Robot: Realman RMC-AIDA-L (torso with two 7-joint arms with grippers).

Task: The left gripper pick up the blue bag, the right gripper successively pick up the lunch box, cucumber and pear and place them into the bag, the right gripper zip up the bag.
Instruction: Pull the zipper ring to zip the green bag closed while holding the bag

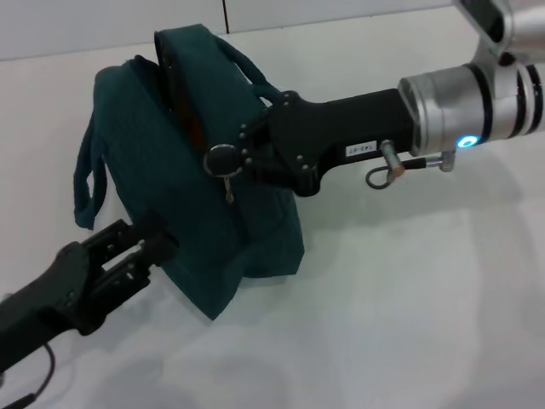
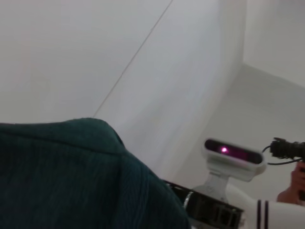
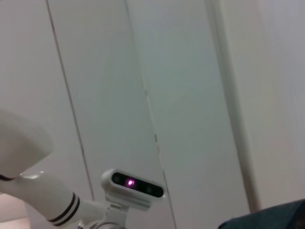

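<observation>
the blue bag [image 1: 213, 213] stands on the white table [image 1: 409, 324], left gripper [image 1: 153, 243] part open at its near edge, right gripper [image 1: 234, 158] closed at the zipper ring [image 1: 221, 159], which could slip free.

A lab: bare white table [image 1: 409, 324] and plain white wall panels [image 3: 190, 71].

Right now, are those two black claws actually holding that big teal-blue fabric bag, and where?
The left gripper is part open at the teal-blue fabric bag's lower front edge, not holding it. The right gripper sits at the zipper's metal ring pull on top; whether it grips cannot be told.
</observation>
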